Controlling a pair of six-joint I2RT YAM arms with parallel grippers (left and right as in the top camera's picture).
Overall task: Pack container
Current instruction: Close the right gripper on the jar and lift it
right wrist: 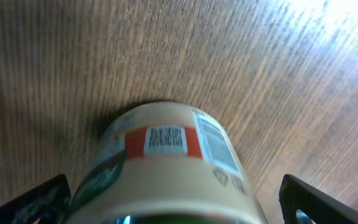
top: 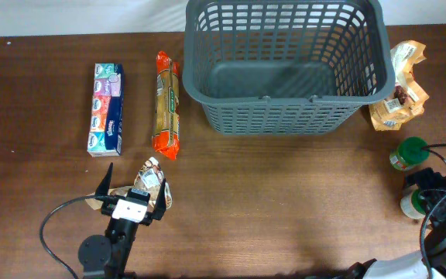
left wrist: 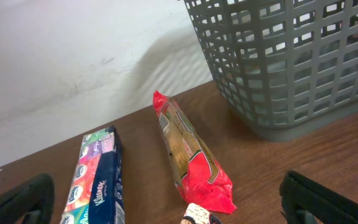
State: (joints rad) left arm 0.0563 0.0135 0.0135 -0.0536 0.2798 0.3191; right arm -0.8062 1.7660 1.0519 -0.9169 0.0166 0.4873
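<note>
The large dark grey basket [top: 285,116] stands at the back centre, empty, and shows in the left wrist view [left wrist: 291,68]. My left gripper [top: 134,192] is open high over a small foil pouch [top: 153,177], whose tip shows between the fingers [left wrist: 197,216]. An orange-red long packet [top: 167,105] [left wrist: 191,155] and a Kleenex tissue pack [top: 107,108] [left wrist: 95,180] lie beyond it. My right gripper [top: 424,195] is open, its fingers on either side of a green-lidded jar [top: 411,205] [right wrist: 166,168] and apart from it.
A second green-lidded jar [top: 409,153] stands just behind the first one. A tan snack bag [top: 399,97] lies to the right of the basket. The right arm's cables run along the table's right edge.
</note>
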